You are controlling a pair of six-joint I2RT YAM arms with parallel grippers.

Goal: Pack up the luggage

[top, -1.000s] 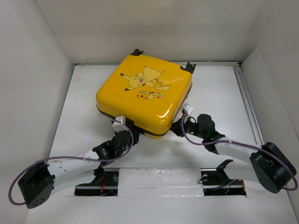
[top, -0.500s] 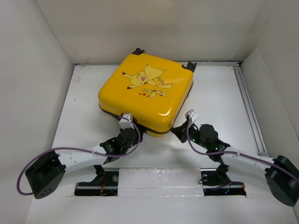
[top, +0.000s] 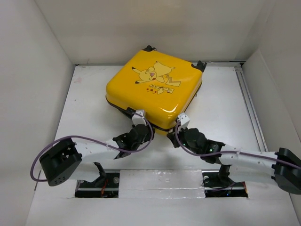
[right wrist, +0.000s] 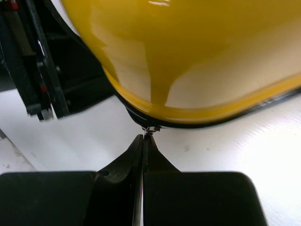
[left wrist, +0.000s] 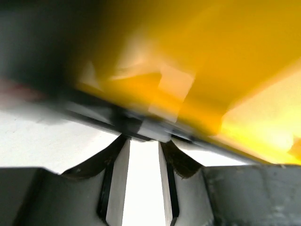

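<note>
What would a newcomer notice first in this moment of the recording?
The glossy yellow hard-shell suitcase with a cartoon print lies closed at the far middle of the white table. At its near corner the right gripper is shut against the black seam, and the left gripper is slightly open on the corner's other side.

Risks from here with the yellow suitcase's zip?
1. The right gripper holds the tiny zipper pull by its fingertips only, so it may slip out.
2. The luggage lies unclamped on the table, with the left gripper open at its seam. A tug may drag the case instead of running the zip.
</note>
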